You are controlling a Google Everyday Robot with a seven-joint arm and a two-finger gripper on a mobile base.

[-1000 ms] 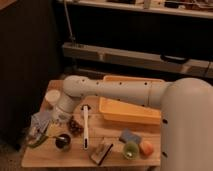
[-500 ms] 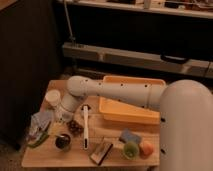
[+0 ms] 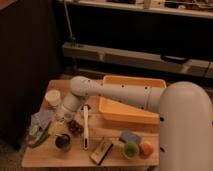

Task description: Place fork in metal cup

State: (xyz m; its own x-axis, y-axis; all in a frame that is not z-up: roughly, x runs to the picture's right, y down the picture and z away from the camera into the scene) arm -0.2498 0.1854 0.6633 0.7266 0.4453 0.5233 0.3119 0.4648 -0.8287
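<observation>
My gripper hangs over the left end of the wooden table, at the end of the white arm that reaches in from the right. A pale yellowish-tan fork shows slanted just under the gripper; I cannot tell whether it is held or lies on the table. The small dark metal cup stands upright a little to the right of and nearer than the gripper, apart from it.
A long white utensil with a dark tip lies right of the cup. A white paper cup stands behind the gripper. A dark lumpy item, yellow tray, blue sponge, green cup, orange ball and a flat bar are also there.
The gripper stays over the table's left end with the fork under it. The wrist and forearm have shifted only slightly.
</observation>
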